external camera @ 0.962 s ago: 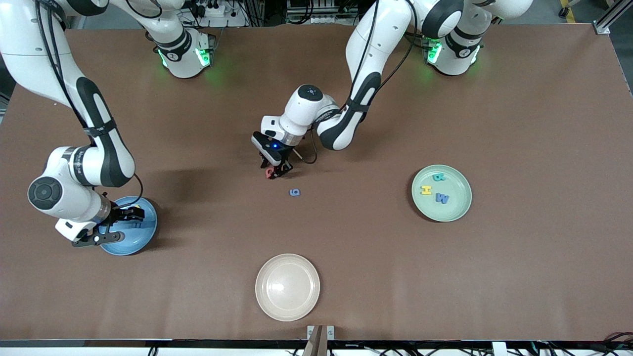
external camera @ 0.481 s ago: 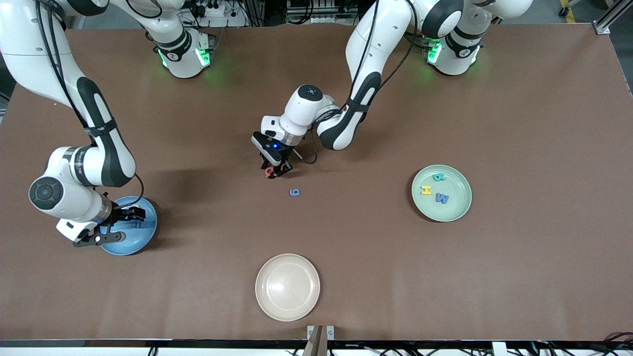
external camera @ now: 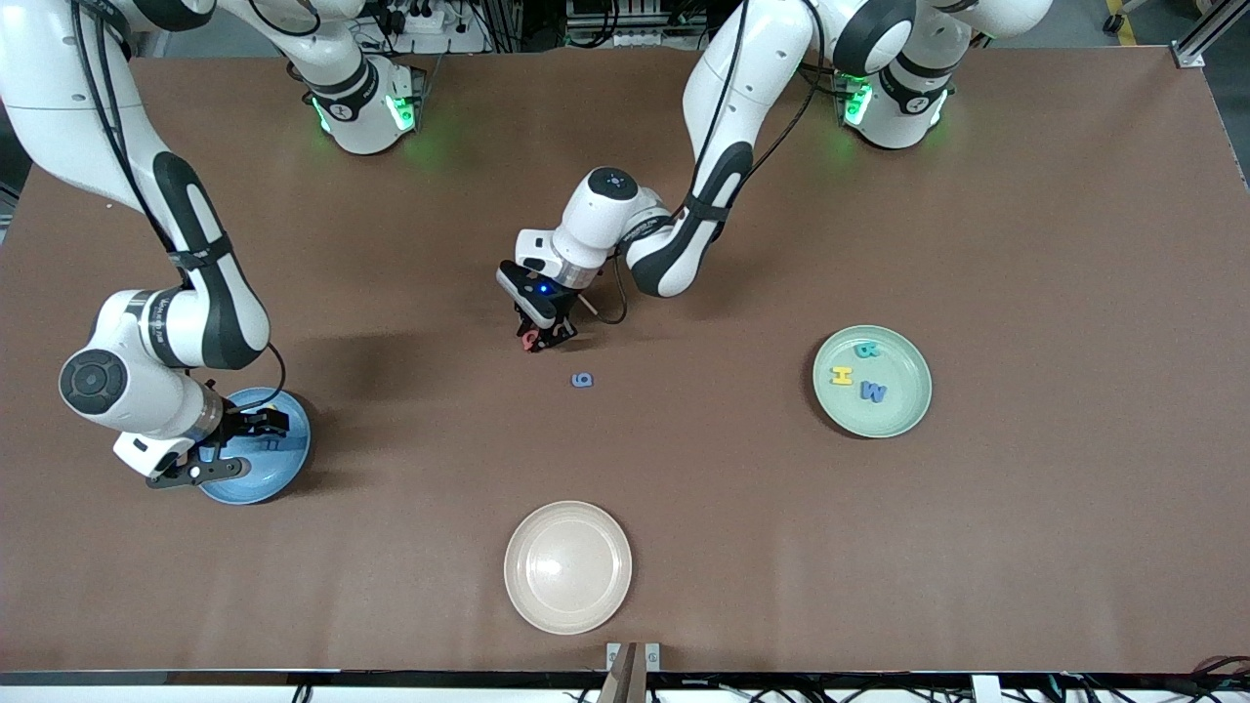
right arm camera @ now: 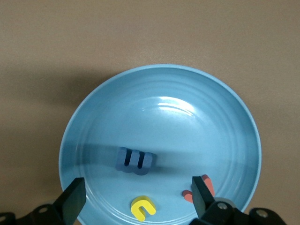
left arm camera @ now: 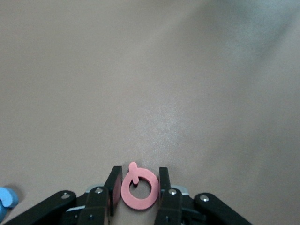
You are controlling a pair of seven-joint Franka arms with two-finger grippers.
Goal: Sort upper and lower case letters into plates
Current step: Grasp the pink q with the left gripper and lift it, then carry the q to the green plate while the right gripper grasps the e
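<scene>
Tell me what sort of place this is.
Likely a robotics lab: a brown table bearing foam letters, a mint green plate, a cream plate, with power strips and cables at its edge.

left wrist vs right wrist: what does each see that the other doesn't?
Left wrist only: the left gripper down at the table, its fingers against a pink ring-shaped letter, and a blue letter at the frame's edge.
Right wrist only: the open right gripper over the light blue plate, which holds a dark blue letter, a yellow letter and a red letter.
Both: the brown tabletop.
</scene>
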